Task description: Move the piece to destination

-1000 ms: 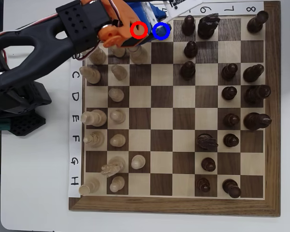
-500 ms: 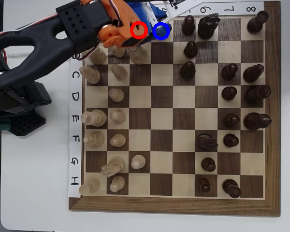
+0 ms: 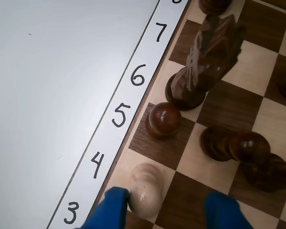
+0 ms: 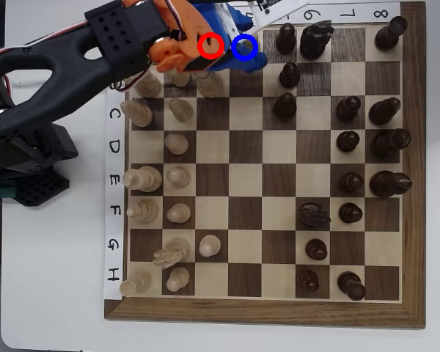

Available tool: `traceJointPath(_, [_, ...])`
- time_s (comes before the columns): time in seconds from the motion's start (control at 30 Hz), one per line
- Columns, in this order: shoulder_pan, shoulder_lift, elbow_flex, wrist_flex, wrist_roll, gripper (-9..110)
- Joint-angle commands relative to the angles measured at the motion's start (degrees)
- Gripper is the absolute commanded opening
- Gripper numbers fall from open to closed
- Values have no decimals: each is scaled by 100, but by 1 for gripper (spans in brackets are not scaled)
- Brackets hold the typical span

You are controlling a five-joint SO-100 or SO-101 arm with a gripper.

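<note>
While jaws stand wide, left finger (image 3: 109,210) touching pawn (image 3: 145,188), upright, head toward camera.

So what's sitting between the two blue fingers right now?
In the wrist view, the pale pawn leans against the left finger; bare board fills the rest of the gap.

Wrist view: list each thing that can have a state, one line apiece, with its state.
gripper: open, one blue finger right beside the piece, the other well apart from it.
piece: upright, standing on the destination.
destination: occupied by the piece.
dark pawn: upright on the dark square by label 5.
dark knight: upright on the light square by label 6.
</note>
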Motion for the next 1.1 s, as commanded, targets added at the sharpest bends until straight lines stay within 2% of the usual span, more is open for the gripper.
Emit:
traceJointPath(0.0, [-211, 905, -791, 167, 598, 27])
traceJointPath(0.37, [-554, 2435, -993, 914, 536, 25])
traceJointPath(0.53, [-659, 2962, -1635, 1450, 44, 26])
traceJointPath(0.77, [-369, 3533, -2443, 2268, -2180, 23])
traceJointPath(1.07, [562, 4166, -3146, 2531, -5607, 22])
